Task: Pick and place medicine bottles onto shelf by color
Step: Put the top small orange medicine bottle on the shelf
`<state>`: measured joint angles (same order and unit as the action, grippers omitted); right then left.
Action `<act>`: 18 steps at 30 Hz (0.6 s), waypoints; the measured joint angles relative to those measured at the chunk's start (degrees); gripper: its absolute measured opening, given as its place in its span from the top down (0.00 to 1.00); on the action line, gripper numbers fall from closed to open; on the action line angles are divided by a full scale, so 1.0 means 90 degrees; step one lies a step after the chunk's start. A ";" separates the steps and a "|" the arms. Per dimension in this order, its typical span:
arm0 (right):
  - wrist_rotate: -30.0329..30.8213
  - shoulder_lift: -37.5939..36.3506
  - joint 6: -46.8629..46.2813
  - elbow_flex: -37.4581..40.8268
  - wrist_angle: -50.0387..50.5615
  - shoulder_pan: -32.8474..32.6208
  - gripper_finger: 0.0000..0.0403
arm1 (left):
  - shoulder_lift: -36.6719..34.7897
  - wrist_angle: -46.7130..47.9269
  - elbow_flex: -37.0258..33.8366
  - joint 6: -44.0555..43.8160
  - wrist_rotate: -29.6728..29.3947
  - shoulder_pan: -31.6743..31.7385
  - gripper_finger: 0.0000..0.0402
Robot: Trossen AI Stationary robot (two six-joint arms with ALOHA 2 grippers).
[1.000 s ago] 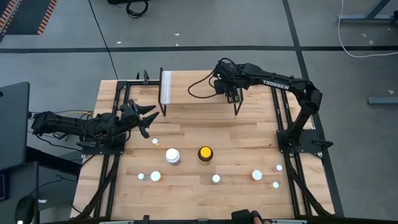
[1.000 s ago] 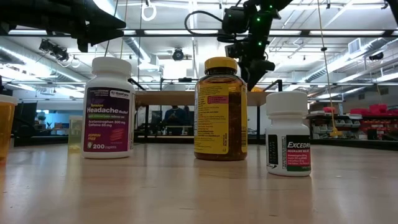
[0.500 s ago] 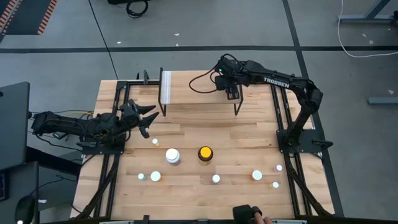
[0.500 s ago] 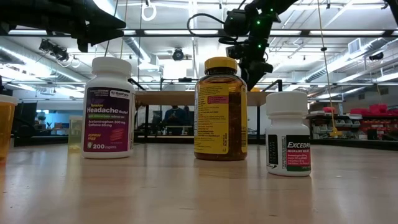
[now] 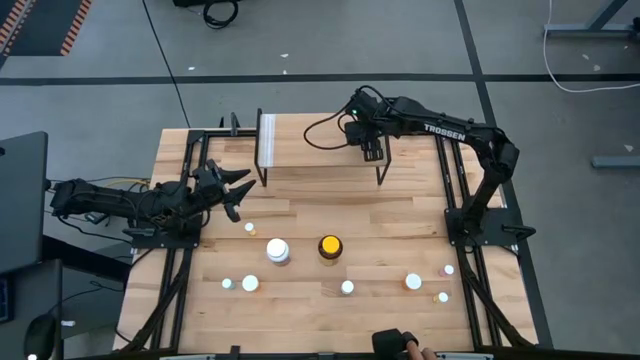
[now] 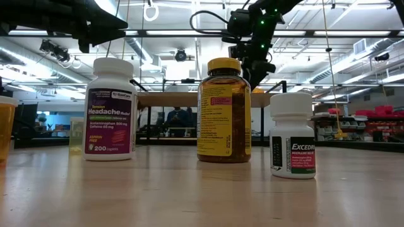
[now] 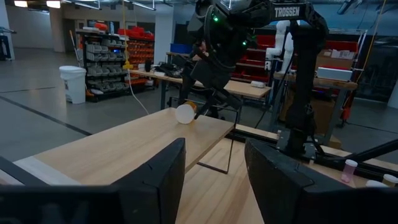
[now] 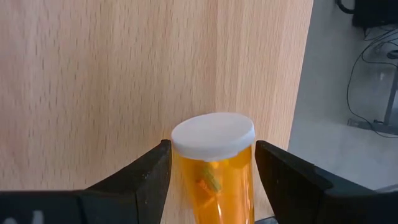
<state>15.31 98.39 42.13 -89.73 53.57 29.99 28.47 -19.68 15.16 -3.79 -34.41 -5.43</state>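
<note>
Now orange bottle (image 8: 213, 174) sits between right hand (image 8: 211, 171) fingers above shelf (image 8: 124, 74).

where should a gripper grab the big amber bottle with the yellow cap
Around the straight round body of the amber bottle, below the yellow cap, coming in from above with fingers either side. It stands upright with open table all round; the white bottle is its nearest neighbour.

White bin (image 7: 73, 83) (beside storage racks (image 7: 102, 46))
</note>
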 joint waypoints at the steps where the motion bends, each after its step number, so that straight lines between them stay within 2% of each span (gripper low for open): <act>1: -0.0002 0.0000 0.0000 0.0000 -0.0001 0.0012 0.41 | 0.0000 0.0000 0.0000 -0.0002 0.0001 0.0000 0.56; 8: -0.0221 0.0000 -0.0194 0.0000 -0.0137 0.0112 0.43 | 0.0000 0.0000 0.0000 0.0000 0.0000 0.0000 0.57; 18: -0.0418 -0.0007 -0.0209 0.0000 -0.0252 0.0112 0.54 | 0.0000 0.0000 0.0000 0.0000 0.0000 0.0000 0.57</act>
<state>11.55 98.32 40.25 -89.73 51.30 31.00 28.47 -19.68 15.16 -3.79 -34.41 -5.43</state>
